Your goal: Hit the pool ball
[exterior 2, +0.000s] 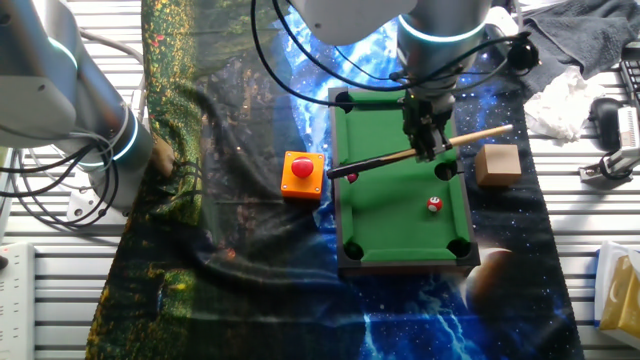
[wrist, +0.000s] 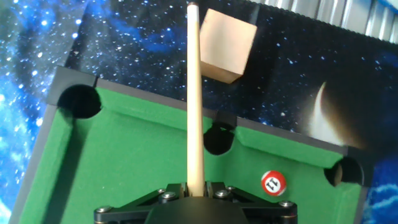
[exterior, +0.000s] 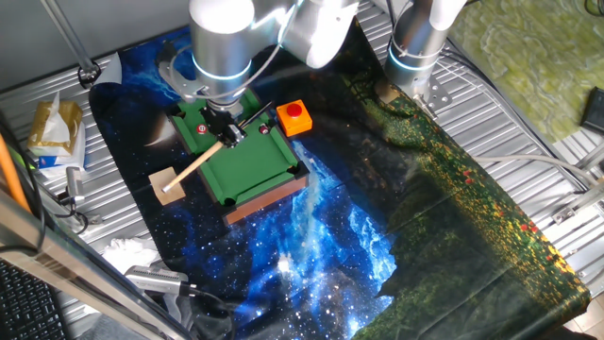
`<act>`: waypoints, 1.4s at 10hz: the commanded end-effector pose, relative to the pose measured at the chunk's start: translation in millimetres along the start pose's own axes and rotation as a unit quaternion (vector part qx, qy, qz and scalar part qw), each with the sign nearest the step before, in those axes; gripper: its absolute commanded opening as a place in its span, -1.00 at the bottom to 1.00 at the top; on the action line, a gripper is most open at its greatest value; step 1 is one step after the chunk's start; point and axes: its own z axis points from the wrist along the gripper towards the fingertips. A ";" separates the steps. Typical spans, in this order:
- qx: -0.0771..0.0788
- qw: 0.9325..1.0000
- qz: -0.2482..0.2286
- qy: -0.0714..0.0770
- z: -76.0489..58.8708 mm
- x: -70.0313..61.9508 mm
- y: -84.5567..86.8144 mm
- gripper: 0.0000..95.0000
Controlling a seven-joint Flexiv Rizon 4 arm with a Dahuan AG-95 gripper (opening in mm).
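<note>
Surface [exterior 2: 250,300] first: a slatted metal bench draped in a starry blue cloth, and on it the green mini pool table [exterior 2: 395,215] with its dark pockets and brown frame. Beside that table's rail sits a big red button on an orange base [exterior 2: 302,173], and off the opposite rail rests a plain wooden block [exterior 2: 497,164].

Over the felt hangs the gripper [exterior 2: 428,148], its jaws pinched tight on the cue stick [exterior 2: 470,138]. The cue runs nearly level across the table, pale tip reaching out past the rail toward the block, dark butt pointing toward the button side. The hold looks to be around the cue's middle, which should keep it balanced; it is a thin, stiff, light rod, so I'd guess it could twist in the jaws if the push goes off line.

Smallest of all are the balls. A darker one [exterior 2: 352,177] lies close to the cue's butt near the button-side rail. The pool ball [exterior 2: 434,204], bright red with a white spot, sits on open felt, apart from the cue and nearer the far end pockets; the hand view shows it just beside the gripper. It looks hard, smooth and very light, so it should roll off freely at a gentle tap. It is not a thing to grasp; contact belongs to the cue tip, square on its middle.
</note>
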 end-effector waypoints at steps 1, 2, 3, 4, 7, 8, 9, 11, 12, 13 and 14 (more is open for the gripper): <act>-0.001 0.998 -0.067 -0.001 0.0 0.2 0.0 -1.00; -0.002 0.997 -0.076 -0.002 0.0 0.2 0.0 -1.00; -0.003 0.997 -0.076 -0.002 0.0 0.2 0.0 -1.00; -0.004 0.997 -0.076 -0.002 0.0 0.2 0.0 -1.00; -0.013 0.998 -0.054 -0.001 -18.1 1.3 4.0 -1.00; -0.018 0.999 -0.038 -0.003 -16.2 3.6 12.4 -1.00; -0.018 0.999 -0.031 -0.005 -14.8 5.1 19.3 -1.00; -0.021 1.000 -0.014 -0.007 -12.9 6.2 35.2 -1.00; -0.021 1.000 -0.009 -0.007 -12.1 6.6 40.3 -1.00; -0.023 1.000 -0.004 -0.008 -11.0 8.1 45.8 -1.00; -0.029 1.000 0.002 -0.011 -9.3 8.9 49.7 -1.00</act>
